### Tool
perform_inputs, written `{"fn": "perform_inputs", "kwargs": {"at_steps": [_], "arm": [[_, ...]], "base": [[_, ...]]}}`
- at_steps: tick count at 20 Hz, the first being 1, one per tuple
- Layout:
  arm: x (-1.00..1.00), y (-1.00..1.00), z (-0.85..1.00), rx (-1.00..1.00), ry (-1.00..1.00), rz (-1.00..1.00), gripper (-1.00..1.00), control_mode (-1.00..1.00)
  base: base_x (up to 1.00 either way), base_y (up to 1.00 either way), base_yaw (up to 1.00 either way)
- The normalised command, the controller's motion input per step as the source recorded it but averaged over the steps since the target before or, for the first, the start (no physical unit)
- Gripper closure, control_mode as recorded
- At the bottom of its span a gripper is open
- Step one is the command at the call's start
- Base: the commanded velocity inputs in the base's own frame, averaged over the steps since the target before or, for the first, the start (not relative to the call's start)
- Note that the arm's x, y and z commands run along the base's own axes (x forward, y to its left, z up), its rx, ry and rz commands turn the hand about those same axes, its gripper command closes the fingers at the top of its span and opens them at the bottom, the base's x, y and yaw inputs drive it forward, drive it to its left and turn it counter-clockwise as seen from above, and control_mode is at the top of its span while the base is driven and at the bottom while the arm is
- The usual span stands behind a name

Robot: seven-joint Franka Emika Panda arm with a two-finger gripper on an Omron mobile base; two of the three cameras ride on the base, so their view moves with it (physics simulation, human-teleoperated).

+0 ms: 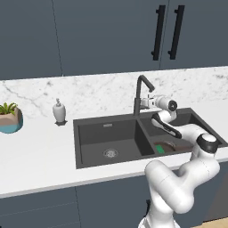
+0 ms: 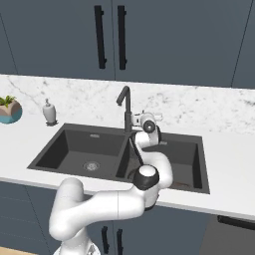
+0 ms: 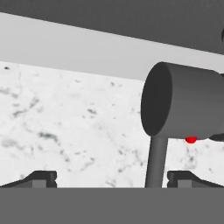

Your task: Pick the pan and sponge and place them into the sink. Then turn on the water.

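Hand [image 1: 148, 103] is up by the tall dark metal bendy tap [image 1: 141, 91], just beside its side lever [image 3: 156, 162], w/ its two small dark tips [image 3: 41, 178] spread wide and holding nothing. Round dark brown pan [image 1: 171, 146] and small green-and-yellow sponge [image 1: 159, 149] already lie in the right bowl of the dark grey two-bowl sink [image 1: 111, 121] set in the white table [image 1: 35, 151], so only the water is left, I think. Lever sits close to one tip, not in the middle, so the hand could slip off it or bump the tap pipe & no water would come.
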Motion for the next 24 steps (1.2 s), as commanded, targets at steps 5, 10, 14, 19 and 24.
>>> {"fn": "perform_inputs", "kwargs": {"at_steps": [5,10,14,19,24], "arm": [[0.00,0.34,0.00,0.00,0.00,0.00,-1.00,-1.00],[0.00,0.38,0.00,0.00,0.00,0.00,-1.00,-1.00],[0.00,0.06,0.00,0.00,0.00,-0.01,-1.00,-1.00],[0.26,-0.15,-0.06,0.00,0.00,-0.10,-1.00,-1.00],[0.22,-0.43,-0.05,0.00,0.00,-0.12,-1.00,-1.00]], "base": [[0.00,0.00,0.00],[0.00,0.00,0.00],[0.00,0.00,0.00],[0.00,0.00,0.00],[0.00,0.00,0.00]]}}
